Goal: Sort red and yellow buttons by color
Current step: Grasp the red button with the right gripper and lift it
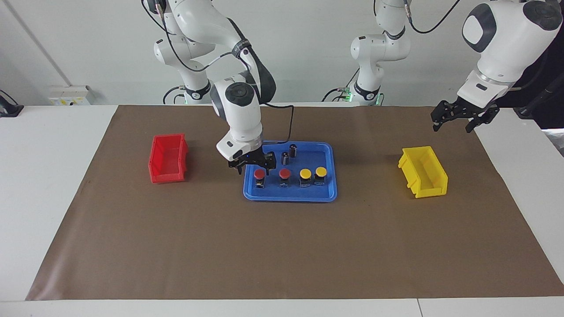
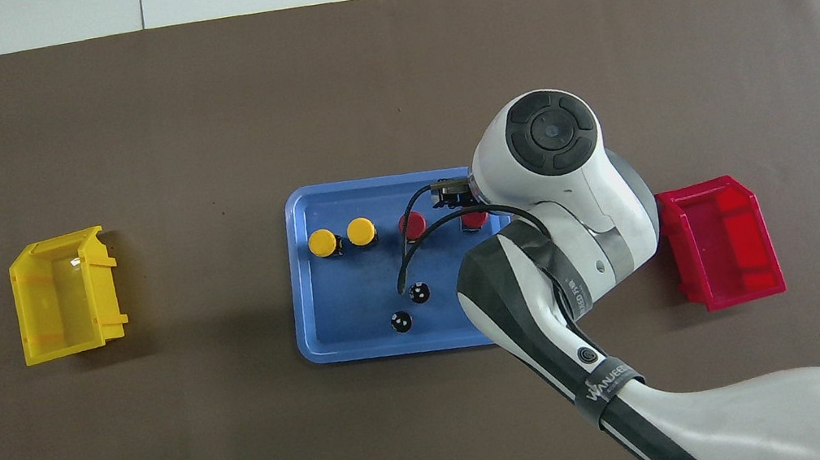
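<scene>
Spread fingers are shown on the right gripper [image 1: 252,167], which is held low over the blue tray [image 1: 331,176], just above the end red button [image 1: 259,175], with nothing gripped. Taking the facing view from one edge to the other, the red bin [image 1: 167,158] is found first, set on the brown mat [image 1: 282,246] toward the right arm's end of the table, well apart from the tray. The tray is placed mid-mat. In it, four buttons are lined up in a row along the edge farther from the robots: the end red button, a second red button [image 1: 284,173], then a yellow button [image 1: 305,174] and another yellow button [image 1: 320,171]. All four are seen standing upright, each close beside the next. Two dark cylinders [image 1: 289,152] are kept nearer to the robots, in the same tray. The yellow bin [image 1: 423,171] is set toward the left arm's end, apart from the tray. The left gripper [image 1: 454,121] is held in the air near that bin, fingers parted and nothing held; that arm waits.
</scene>
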Controlling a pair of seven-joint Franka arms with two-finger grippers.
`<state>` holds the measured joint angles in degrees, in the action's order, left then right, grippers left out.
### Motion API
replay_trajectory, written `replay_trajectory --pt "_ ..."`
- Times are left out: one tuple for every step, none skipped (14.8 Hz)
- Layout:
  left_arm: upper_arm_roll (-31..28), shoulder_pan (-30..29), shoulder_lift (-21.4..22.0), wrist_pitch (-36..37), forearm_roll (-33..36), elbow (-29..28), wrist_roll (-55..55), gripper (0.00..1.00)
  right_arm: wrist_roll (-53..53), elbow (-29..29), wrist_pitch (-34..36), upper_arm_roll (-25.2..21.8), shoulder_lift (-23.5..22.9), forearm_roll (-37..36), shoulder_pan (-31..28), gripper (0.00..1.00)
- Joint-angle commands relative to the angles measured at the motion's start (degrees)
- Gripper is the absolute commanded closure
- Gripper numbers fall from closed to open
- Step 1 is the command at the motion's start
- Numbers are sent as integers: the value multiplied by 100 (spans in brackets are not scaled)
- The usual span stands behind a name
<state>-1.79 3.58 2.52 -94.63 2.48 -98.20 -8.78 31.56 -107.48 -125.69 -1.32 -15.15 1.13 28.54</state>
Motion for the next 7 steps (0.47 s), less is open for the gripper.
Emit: replay_trajectory --pt "-14 -6 179 -126 -64 -217 43 0 26 -274 -463 -8 91 19 38 0" --pt "-14 -6 179 -126 -64 -217 52 0 8 -317 -543 -8 48 19 47 1" --pt "-14 -6 179 -126 -64 -217 52 0 -27 -318 -553 -8 21 19 38 2" --pt "-14 -6 179 -126 -64 -217 52 0 -79 -335 -553 -8 12 19 38 3" --pt "-14 -6 179 -126 -64 -217 43 0 -184 -336 -570 -8 12 19 21 8" --pt "-14 -6 179 -126 -64 -217 43 0 -203 -336 -675 -8 3 19 20 10" --pt "-14 -6 179 -126 -64 -217 52 0 -203 -344 -711 -8 -6 19 29 12"
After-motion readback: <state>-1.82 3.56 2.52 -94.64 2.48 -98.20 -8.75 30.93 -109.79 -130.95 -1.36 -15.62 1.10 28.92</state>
